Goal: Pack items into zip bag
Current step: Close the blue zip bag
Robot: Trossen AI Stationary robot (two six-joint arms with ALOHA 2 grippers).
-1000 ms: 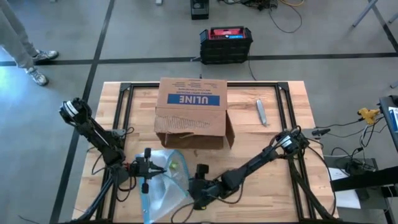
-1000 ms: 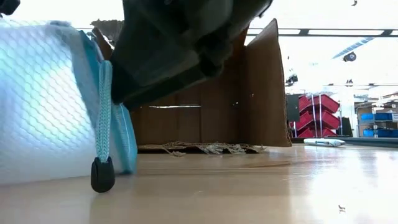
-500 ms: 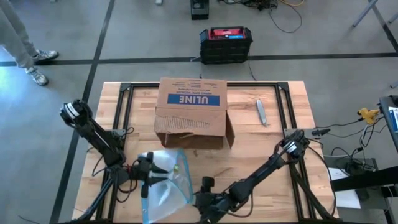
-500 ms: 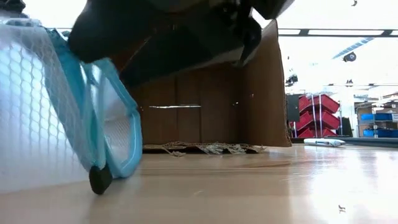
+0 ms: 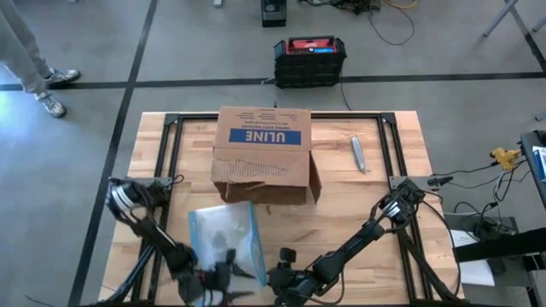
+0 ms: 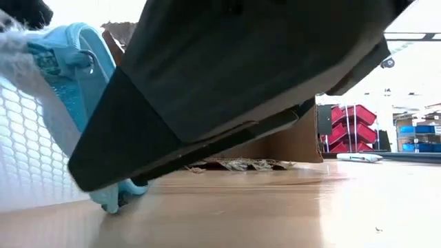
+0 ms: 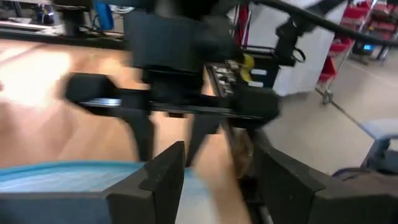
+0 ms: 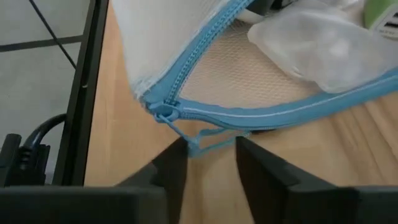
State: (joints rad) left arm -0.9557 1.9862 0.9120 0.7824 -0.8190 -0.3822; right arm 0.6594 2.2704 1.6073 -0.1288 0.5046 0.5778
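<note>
The zip bag [image 5: 223, 232] lies on the table in front of the box, clear with a blue zip strip [image 8: 205, 43], its mouth open. Inside it show a pale whitish item [image 8: 320, 43] and a green piece [image 8: 382, 12]. My right gripper [image 8: 210, 163] is near the table's front edge, at the bag's near corner. Its fingers stand a little apart, with the zip's blue pull cord [image 8: 208, 142] just ahead of their tips and the slider [image 8: 163, 112] beyond. My left gripper [image 7: 221, 177] is open beside it at the front edge [image 5: 220, 277], with nothing between its fingers. My right gripper's fingertips stand on either side of the zip's pull cord [image 8: 214, 140], coming at it slanting down from the near side. I cannot tell whether they touch it. The cord lies slack on the table. My left gripper touches nothing.
A brown ULINE cardboard box [image 5: 263, 152] stands at the middle back, its open flap toward the bag. A small grey tool [image 5: 359, 153] lies to its right. The right half of the table top [image 5: 367, 230] is bare wood. In the low view a dark gripper body [image 6: 241, 89] fills most of the picture.
My left gripper has left the bag's mouth and swung fast toward the table's near edge, beside the right gripper. The bag, which stood up from the table, has drawn narrower at the mouth and settled lower. My right gripper has gone toward the near edge and down.
</note>
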